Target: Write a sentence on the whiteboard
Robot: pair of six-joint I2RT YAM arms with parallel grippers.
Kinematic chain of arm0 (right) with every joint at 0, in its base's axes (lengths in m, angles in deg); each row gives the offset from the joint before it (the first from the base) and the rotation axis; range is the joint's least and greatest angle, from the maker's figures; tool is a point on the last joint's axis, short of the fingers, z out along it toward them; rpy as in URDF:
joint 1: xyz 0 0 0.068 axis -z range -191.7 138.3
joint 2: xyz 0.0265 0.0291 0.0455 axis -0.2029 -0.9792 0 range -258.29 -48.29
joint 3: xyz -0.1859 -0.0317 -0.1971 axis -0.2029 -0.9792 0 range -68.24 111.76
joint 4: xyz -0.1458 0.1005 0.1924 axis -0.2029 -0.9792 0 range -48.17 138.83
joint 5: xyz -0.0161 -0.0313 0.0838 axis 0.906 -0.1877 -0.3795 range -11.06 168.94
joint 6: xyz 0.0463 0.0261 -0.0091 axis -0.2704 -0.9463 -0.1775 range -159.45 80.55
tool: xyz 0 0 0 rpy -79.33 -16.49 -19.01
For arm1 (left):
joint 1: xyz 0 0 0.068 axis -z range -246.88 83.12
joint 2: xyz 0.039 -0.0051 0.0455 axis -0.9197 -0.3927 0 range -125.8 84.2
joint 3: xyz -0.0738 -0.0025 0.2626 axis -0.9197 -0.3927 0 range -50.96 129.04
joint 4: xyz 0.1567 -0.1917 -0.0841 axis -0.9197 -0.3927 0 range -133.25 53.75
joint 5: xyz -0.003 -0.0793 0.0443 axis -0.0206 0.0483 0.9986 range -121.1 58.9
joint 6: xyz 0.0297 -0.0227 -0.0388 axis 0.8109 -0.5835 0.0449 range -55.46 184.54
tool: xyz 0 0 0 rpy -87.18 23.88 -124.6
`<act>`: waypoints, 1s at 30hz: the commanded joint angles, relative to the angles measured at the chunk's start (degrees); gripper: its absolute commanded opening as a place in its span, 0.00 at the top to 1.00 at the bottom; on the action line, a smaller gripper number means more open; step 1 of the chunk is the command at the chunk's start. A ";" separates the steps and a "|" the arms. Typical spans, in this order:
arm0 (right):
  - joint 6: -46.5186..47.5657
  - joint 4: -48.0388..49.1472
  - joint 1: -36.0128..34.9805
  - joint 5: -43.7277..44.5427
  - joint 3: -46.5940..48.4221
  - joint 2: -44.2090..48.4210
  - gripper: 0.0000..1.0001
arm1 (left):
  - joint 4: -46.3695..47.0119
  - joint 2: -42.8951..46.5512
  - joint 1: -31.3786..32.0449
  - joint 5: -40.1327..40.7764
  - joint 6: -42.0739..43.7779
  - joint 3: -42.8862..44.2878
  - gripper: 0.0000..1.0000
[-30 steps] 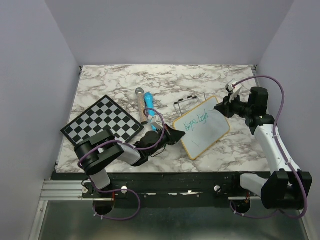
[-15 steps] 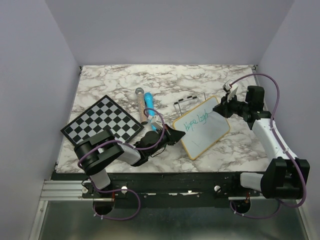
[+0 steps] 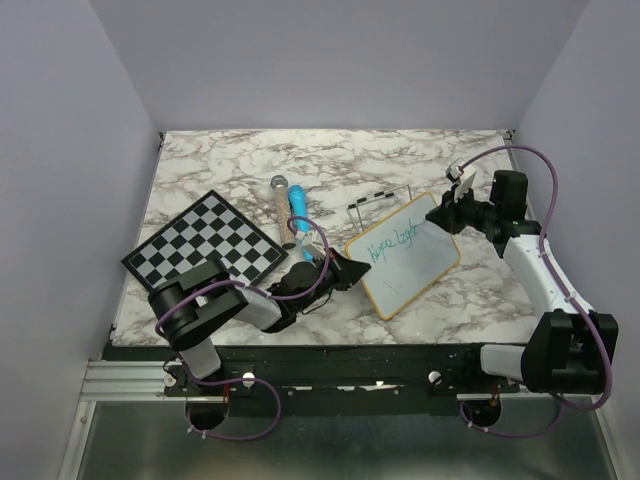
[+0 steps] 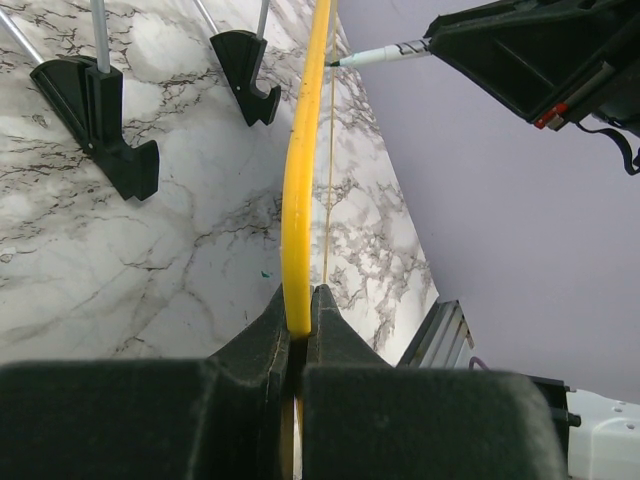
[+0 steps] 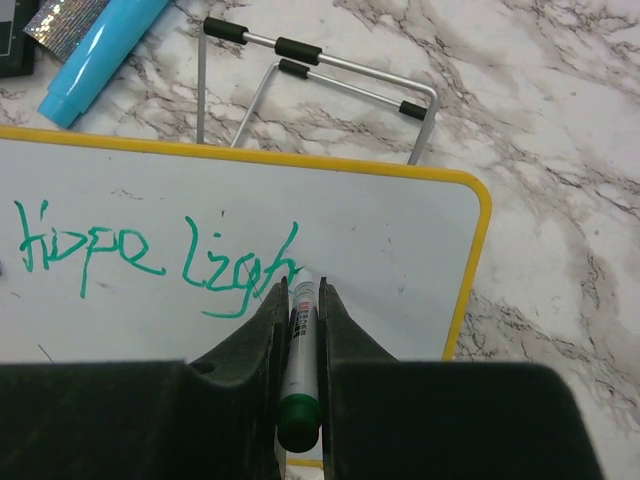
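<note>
The whiteboard (image 3: 412, 262), yellow-framed, lies tilted on the marble table. My left gripper (image 3: 350, 271) is shut on its near-left edge. In the left wrist view the frame (image 4: 298, 200) runs edge-on out of my left gripper (image 4: 299, 303). The sentence (image 5: 150, 255) is green handwriting that reads about "Hope Ligh" on one line; the top view shows the sentence (image 3: 392, 242) too. My right gripper (image 5: 300, 292) is shut on a green-capped marker (image 5: 303, 345). The marker's tip touches the board at the end of the last letter. My right gripper (image 3: 448, 214) hovers over the board's far right corner.
A black-and-white chessboard (image 3: 205, 250) lies at the left. A blue microphone (image 3: 298, 205) and one with a glittery handle (image 3: 279, 192) lie behind the left gripper. A wire stand (image 5: 310, 70) with black feet (image 4: 110, 130) sits just beyond the board's far edge.
My right gripper has shifted a little to the left with the marker, over the board's far right corner. The left arm and the board have not moved.
</note>
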 commanded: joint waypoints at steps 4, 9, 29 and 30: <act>-2.05 4.96 0.33 6.33 0.39 -0.15 0.99 | -0.46 0.75 0.13 -2.10 2.09 -0.27 1.00; -1.97 4.87 0.25 4.15 0.40 -0.16 0.99 | -0.46 0.67 0.13 -2.19 2.09 -0.27 1.00; -2.15 3.56 0.25 0.10 0.74 -1.73 0.99 | -0.28 0.23 0.13 -2.36 2.00 0.00 1.00; -1.88 3.47 0.25 0.01 0.74 -1.91 0.99 | -0.28 0.23 0.13 -2.36 2.00 0.08 1.00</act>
